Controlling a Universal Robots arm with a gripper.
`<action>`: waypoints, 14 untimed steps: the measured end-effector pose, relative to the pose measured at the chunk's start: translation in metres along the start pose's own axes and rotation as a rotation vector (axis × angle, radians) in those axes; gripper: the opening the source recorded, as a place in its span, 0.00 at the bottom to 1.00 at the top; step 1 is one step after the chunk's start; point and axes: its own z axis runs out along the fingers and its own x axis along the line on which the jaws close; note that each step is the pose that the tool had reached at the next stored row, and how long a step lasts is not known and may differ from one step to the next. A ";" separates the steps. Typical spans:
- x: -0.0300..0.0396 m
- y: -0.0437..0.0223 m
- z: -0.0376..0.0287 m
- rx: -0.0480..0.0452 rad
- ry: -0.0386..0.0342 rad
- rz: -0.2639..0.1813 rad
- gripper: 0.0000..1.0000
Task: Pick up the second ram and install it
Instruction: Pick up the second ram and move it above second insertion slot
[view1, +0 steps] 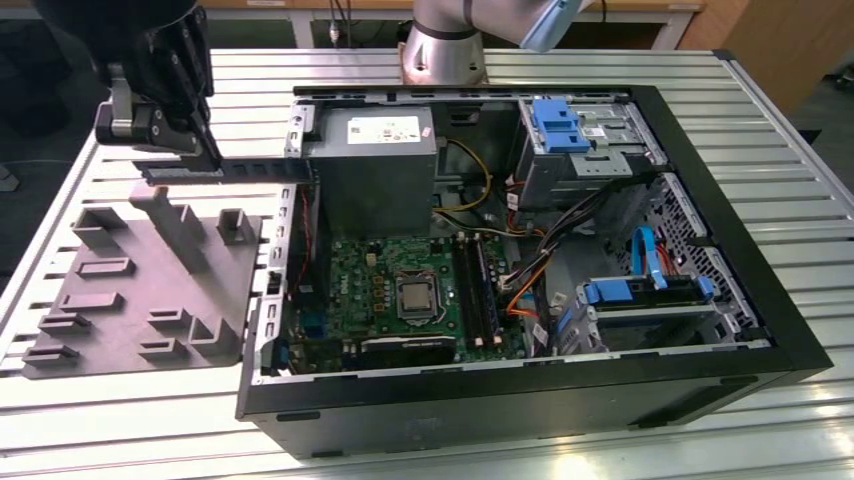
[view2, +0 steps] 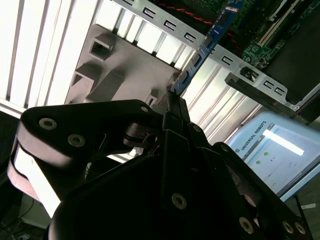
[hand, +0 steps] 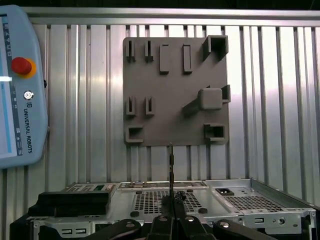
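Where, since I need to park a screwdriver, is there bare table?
Bare slats of the table lie between the gray fixture and the near edge, and beside the case at the exterior view's right. Crowded: inside the case, and by the fixture's far edge, where the gripper holds the second ram.

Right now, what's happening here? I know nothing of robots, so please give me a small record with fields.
end effector: shut on the second ram
second ram: a slim stick lifted off the table, held near its middle, one end toward the case
gray holder: flat on the table, at the exterior view's left, below the end effector
computer case: lying open, motherboard facing up
work so far: stick picked up, not yet in the motherboard
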 end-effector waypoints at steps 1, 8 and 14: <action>-0.0002 -0.0007 0.0000 0.0000 0.0000 0.000 0.12; -0.0025 -0.0066 -0.0002 -0.0001 0.0000 0.000 0.12; -0.0047 -0.0139 -0.0004 0.0000 0.0001 0.000 0.12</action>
